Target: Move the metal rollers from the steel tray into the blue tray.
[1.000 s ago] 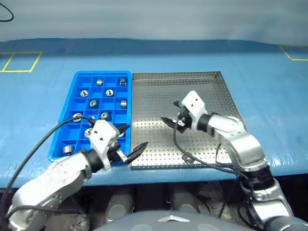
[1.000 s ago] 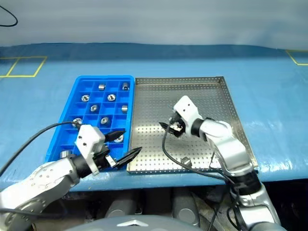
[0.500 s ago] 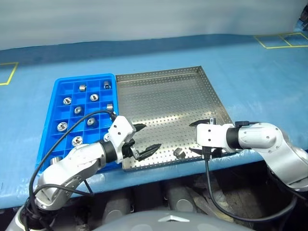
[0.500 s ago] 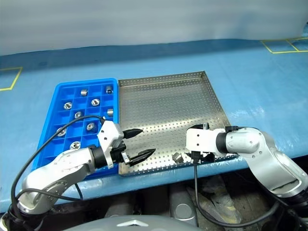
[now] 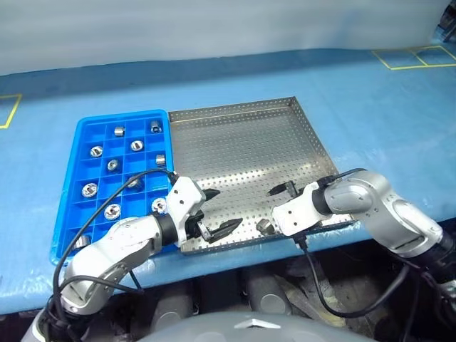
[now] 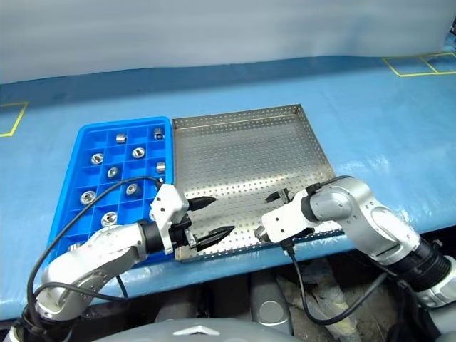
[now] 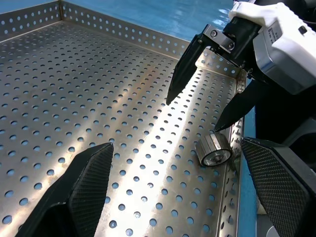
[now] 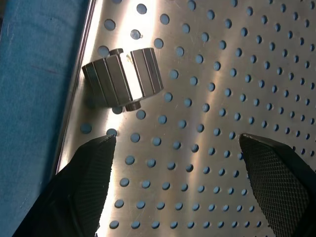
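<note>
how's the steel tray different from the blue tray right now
The steel tray is silver metal with one flat perforated floor; the blue tray is blue plastic split into small square compartments. The steel tray is the wider of the two. The steel tray holds a single metal roller near its front rim; the blue tray has rollers spread through many compartments. Both lie flat, side by side on the blue table.

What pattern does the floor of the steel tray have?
Rows of small round holes across the shiny steel tray; the left wrist view shows it best.
</note>
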{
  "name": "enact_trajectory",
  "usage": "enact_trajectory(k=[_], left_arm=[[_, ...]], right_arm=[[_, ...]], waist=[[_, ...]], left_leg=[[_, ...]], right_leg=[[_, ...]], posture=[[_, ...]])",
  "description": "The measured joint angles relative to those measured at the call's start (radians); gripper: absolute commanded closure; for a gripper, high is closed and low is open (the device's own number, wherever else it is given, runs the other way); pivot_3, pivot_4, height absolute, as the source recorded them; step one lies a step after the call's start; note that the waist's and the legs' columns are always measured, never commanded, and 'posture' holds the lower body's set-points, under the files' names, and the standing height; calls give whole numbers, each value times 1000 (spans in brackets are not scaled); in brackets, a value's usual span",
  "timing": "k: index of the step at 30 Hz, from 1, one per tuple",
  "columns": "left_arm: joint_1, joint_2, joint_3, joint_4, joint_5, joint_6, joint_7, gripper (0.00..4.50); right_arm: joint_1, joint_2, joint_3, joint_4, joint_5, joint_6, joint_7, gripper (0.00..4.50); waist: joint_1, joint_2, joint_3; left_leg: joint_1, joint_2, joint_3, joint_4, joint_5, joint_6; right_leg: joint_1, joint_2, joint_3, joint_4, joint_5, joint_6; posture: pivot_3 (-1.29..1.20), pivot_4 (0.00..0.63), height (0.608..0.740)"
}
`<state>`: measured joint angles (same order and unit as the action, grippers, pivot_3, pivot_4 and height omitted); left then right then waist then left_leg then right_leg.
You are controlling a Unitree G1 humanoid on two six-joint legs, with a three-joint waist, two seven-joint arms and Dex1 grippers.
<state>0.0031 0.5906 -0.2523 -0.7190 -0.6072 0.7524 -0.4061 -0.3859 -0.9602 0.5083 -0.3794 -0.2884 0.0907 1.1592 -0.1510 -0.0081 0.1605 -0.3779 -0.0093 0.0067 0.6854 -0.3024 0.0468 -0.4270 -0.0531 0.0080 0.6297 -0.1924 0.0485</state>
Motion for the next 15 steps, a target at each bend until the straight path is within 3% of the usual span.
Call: enact_trajectory(k=[12, 15], left_arm=[[24, -37, 20, 0, 43, 2, 12, 0], [25, -38, 28, 0, 51, 2, 12, 0]], right_arm=[[-4, 81, 5, -22, -25, -37, 70, 268], [1, 92, 6, -22, -27, -33, 84, 860]], waist=[[38, 0, 0], [41, 0, 0]], left_leg=[[0, 0, 0, 0, 0, -1], [0, 0, 0, 0, 1, -2]], right_leg=[[0, -2, -1, -1, 0, 0], [0, -2, -2, -1, 0, 0]], posture=[[-236, 150, 740], [-236, 150, 740]])
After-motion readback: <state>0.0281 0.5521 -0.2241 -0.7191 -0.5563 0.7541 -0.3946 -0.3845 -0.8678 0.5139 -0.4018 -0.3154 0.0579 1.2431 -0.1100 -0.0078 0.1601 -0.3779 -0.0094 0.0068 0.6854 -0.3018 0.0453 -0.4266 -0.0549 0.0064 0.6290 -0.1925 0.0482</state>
